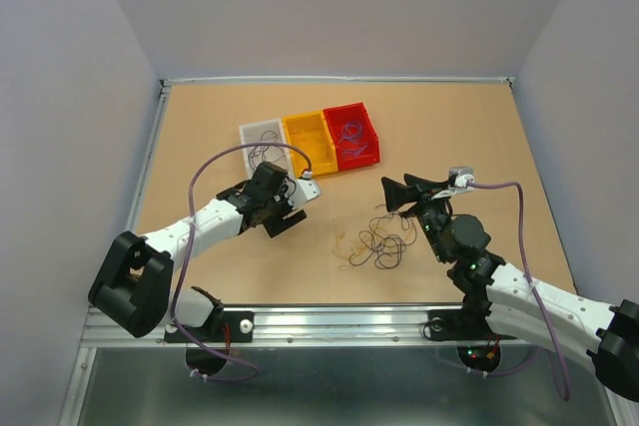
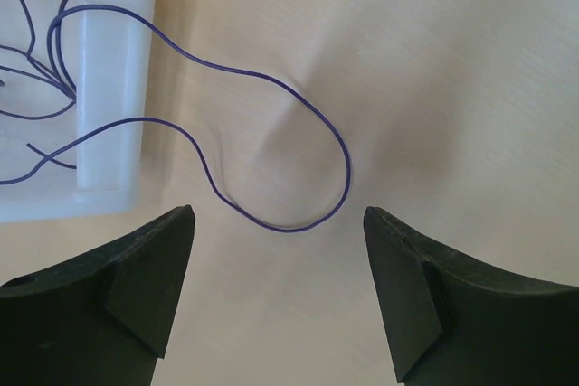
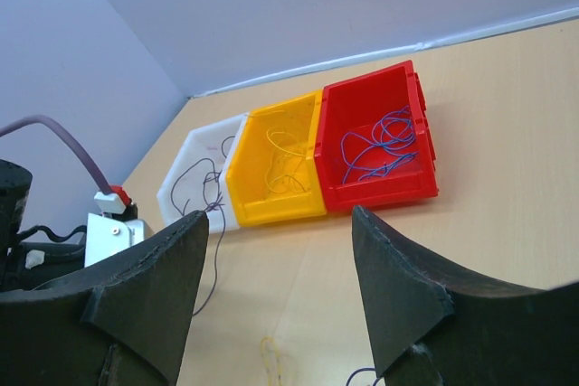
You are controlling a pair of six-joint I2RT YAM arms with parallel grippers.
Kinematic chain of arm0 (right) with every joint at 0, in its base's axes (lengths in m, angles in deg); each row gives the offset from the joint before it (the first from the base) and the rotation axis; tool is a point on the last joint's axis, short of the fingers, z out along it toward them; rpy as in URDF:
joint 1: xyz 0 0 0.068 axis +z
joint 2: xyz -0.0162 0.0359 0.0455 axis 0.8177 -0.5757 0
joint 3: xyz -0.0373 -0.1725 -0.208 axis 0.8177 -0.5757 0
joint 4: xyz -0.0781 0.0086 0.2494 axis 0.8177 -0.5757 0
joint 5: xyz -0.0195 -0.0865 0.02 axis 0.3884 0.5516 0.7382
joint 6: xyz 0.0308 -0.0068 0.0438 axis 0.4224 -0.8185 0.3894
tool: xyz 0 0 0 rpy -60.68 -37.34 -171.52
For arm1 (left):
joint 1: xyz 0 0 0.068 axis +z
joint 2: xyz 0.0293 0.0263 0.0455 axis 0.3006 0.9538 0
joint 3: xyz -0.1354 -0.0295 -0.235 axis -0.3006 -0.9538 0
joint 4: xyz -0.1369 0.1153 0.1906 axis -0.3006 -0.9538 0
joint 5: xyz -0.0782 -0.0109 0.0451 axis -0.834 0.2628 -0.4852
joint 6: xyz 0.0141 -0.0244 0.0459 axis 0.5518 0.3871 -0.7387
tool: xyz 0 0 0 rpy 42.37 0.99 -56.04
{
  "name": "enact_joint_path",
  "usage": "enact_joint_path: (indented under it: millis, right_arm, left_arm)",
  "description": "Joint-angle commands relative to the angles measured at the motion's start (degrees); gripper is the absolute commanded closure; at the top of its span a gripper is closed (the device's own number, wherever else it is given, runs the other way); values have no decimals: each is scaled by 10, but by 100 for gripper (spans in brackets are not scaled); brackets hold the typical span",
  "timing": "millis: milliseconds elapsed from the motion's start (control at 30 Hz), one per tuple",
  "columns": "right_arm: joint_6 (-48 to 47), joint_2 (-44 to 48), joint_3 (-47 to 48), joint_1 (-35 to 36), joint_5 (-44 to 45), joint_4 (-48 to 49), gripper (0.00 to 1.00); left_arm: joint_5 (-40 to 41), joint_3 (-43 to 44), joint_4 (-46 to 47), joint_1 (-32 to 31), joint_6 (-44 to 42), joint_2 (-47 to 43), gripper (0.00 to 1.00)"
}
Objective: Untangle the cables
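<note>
Some wires [image 3: 380,144] are sorted into white bin [image 3: 176,185], yellow bin [image 3: 271,207] and red bin [image 3: 380,192]; tangled cables [image 1: 379,244] are left on the table [image 1: 479,137]; left tool [image 2: 278,216] and right tool [image 3: 279,219] are held open, empty

Three bins were counted beyond the fingers of the right gripper [image 3: 280,219]: one white bin [image 3: 181,164], one yellow bin [image 3: 271,210], one red bin [image 3: 380,192]. Two grippers were counted, the left gripper [image 2: 279,216] included, each with two parted fingers. One tangle of cables [image 1: 377,244] was seen, and one purple wire [image 2: 335,142] looped just ahead of the left fingers
</note>
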Motion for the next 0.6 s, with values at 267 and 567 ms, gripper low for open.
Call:
enact_joint_path:
  millis: [267,567]
  right_arm:
    - [-6,8,-8,1,8,25,30]
    - [-7,4,-8,1,9,25,30]
  left_arm:
    - [-55,14,-60,22,-82,88,56]
    - [-148,98,-71,116,-74,59,100]
